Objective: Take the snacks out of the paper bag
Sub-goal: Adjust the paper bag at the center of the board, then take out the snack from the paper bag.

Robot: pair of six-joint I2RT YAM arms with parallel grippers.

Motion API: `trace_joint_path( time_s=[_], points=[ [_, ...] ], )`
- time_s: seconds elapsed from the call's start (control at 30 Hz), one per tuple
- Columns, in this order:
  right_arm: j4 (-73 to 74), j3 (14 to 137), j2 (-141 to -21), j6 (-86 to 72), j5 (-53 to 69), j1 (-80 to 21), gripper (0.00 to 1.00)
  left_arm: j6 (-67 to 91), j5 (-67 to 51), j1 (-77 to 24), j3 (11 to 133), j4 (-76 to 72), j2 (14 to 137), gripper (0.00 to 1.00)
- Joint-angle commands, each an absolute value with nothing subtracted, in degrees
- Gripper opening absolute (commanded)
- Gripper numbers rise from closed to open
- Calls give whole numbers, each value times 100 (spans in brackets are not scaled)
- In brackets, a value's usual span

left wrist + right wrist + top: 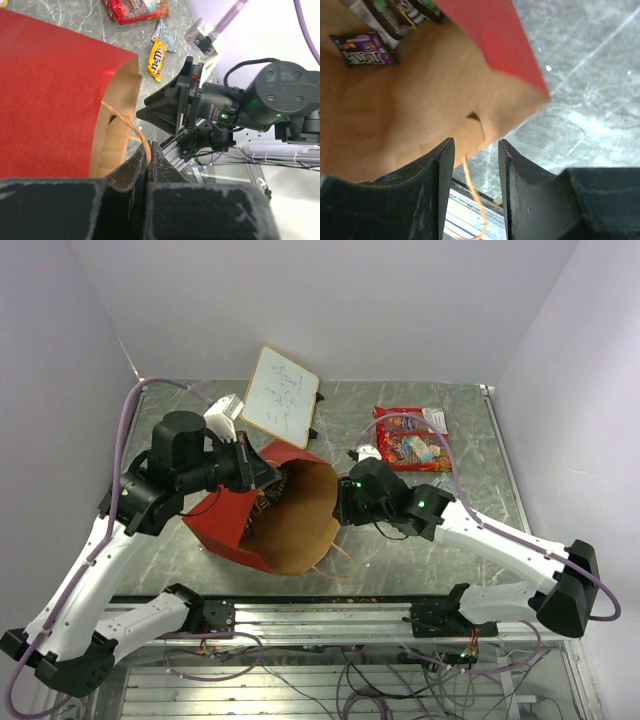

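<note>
R gripper [475,145] sits at the mouth of the paper bag [225,530], jaws partly apart, gripping nothing. A loose cord [472,200] hangs just past the tips. The bag lies on its side, long axis running straight ahead of the R fingers. Snacks inside: purple packet [365,50] + dark packets [395,15], deep in, ahead and left of the tips. R arm is nearer, forearm low, approx level. L gripper [149,150] is clamped shut on the handle [131,131]. Red candy bag [410,435] and yellow packet [157,59] lie outside on the table [470,490], off to the side of R wrist.

white arms [80,580], black joints [182,440] and fingers [532,197], lilac cables [124,420].
</note>
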State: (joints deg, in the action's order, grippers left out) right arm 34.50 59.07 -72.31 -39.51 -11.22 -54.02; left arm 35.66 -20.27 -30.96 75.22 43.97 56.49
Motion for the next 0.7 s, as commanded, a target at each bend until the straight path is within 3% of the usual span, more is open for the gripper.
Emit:
trace_joint_path(
  time_s=[0.0, 0.23, 0.43, 0.57, 0.67],
  points=[
    [2637, 5915, -6788, -3016, -819, -5484, 41, 3909, -1903, -3129, 7434, 4035, 5506, 7],
    [-111, 5266, -7110, -3768, -1018, -6328, 43, 4213, -2048, -3129, 7386, 3608, 5605, 7],
    [-688, 5843, -8274, -3734, -3337, -7297, 44, 4245, -2198, -3128, 7685, 3547, 5844, 7],
    [-300, 6350, -8886, -3614, -4611, -7489, 58, 4163, -2214, -3128, 7906, 3616, 5985, 7],
    [-1083, 6020, -9040, -3505, -4925, -7481, 62, 4042, -2178, -3128, 8123, 3778, 6070, 7]
  ],
)
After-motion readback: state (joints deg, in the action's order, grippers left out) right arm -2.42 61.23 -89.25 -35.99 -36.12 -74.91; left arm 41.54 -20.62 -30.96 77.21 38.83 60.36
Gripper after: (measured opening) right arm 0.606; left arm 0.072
